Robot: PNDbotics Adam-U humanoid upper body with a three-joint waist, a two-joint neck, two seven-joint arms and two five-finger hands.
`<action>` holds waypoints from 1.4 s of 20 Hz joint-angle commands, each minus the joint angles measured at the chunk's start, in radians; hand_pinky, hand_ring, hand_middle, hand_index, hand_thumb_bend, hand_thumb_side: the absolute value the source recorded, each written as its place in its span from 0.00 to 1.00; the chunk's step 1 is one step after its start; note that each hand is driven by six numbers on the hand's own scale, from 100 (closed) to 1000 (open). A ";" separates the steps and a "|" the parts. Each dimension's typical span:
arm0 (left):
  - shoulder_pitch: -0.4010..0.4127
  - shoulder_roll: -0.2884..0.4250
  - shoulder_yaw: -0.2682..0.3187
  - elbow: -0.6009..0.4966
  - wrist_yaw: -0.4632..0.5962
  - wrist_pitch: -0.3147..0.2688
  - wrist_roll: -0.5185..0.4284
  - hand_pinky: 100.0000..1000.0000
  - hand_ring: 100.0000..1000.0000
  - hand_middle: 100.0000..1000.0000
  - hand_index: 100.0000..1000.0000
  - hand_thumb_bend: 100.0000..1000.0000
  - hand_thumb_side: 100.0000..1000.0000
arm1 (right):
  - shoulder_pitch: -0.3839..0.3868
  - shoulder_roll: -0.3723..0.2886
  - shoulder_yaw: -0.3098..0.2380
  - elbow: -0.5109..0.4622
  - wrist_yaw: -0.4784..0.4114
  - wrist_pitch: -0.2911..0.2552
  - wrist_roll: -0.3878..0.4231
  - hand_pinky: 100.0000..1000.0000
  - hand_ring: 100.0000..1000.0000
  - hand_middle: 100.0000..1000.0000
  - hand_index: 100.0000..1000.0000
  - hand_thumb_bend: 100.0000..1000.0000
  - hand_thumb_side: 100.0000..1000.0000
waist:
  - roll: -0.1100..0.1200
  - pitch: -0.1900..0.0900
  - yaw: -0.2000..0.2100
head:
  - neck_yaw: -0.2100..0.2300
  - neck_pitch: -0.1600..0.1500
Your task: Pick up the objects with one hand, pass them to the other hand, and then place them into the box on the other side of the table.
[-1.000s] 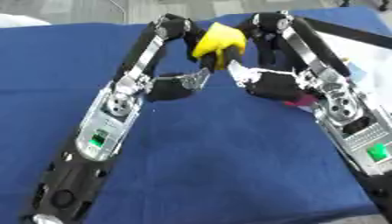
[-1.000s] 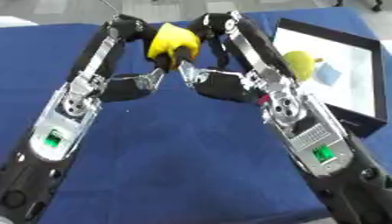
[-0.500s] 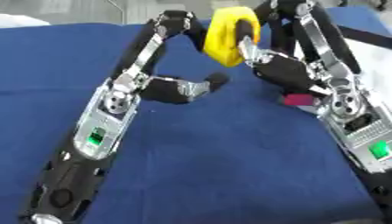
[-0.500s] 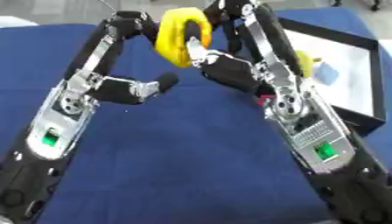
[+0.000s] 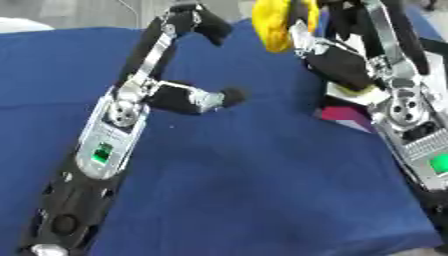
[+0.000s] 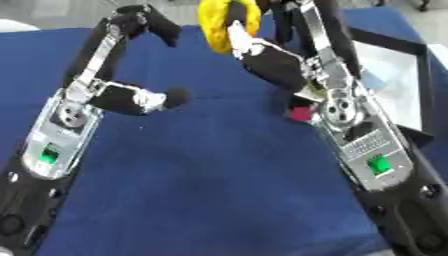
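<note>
Nearest the camera, both forearms are seen stretching away over the blue table (image 6: pixel 219 190). Further out, the left hand (image 5: pixel 188 97) is held well above the cloth with its fingers curled in on themselves and nothing between them. Beside the right forearm, a small pink thing (image 6: pixel 302 113) and a bit of yellow are partly hidden. To the right lies the box (image 6: pixel 411 65), black-rimmed with a pale floor; what else it holds cannot be made out. Farthest off, a yellow object (image 6: pixel 223 22) is gripped by the right hand (image 6: pixel 262 37), whose fingers are wrapped round it, and is carried well above the table near the top edge. It is judged light and probably soft or hollow, with a smooth, rounded skin that could slip; a hold round its middle is thought safest, and the release is best made low over the box.
</note>
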 commanded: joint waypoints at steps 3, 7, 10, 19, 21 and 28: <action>0.010 0.019 0.067 0.022 -0.046 0.032 0.053 0.66 0.51 0.52 0.66 0.64 0.45 | 0.017 -0.073 -0.102 -0.013 -0.011 -0.011 -0.071 0.19 0.54 0.00 0.03 0.00 0.32 | -0.013 -0.033 -0.001 | -0.045 -0.002; 0.068 0.044 0.106 0.033 -0.059 0.064 0.102 0.65 0.50 0.51 0.65 0.55 0.48 | 0.068 -0.153 -0.200 -0.013 -0.043 0.052 -0.157 0.19 0.56 0.00 0.03 0.00 0.37 | -0.005 -0.030 0.007 | -0.134 -0.002; 0.141 0.061 0.133 0.021 -0.062 0.087 0.133 0.65 0.50 0.51 0.65 0.53 0.49 | 0.111 -0.225 -0.256 0.012 -0.126 0.149 -0.228 0.17 0.58 0.00 0.04 0.00 0.36 | 0.005 -0.027 0.021 | -0.199 -0.002; 0.254 0.072 0.210 -0.123 -0.030 0.113 0.243 0.64 0.49 0.50 0.63 0.51 0.46 | 0.109 -0.385 -0.261 0.534 -0.421 0.018 -0.311 0.14 0.63 0.00 0.06 0.00 0.24 | 0.022 -0.023 0.086 | -0.318 -0.002; 0.254 0.071 0.210 -0.160 -0.013 0.112 0.248 0.64 0.49 0.50 0.63 0.51 0.46 | 0.101 -0.399 -0.254 0.640 -0.447 -0.040 -0.291 0.14 0.63 0.00 0.06 0.00 0.22 | 0.023 -0.020 0.099 | -0.330 -0.002; 0.258 0.062 0.195 -0.219 0.023 0.112 0.229 0.64 0.50 0.50 0.63 0.51 0.46 | 0.070 -0.405 -0.214 0.851 -0.465 -0.140 -0.159 0.20 0.71 0.14 0.27 0.00 0.16 | 0.018 -0.016 0.126 | -0.342 -0.002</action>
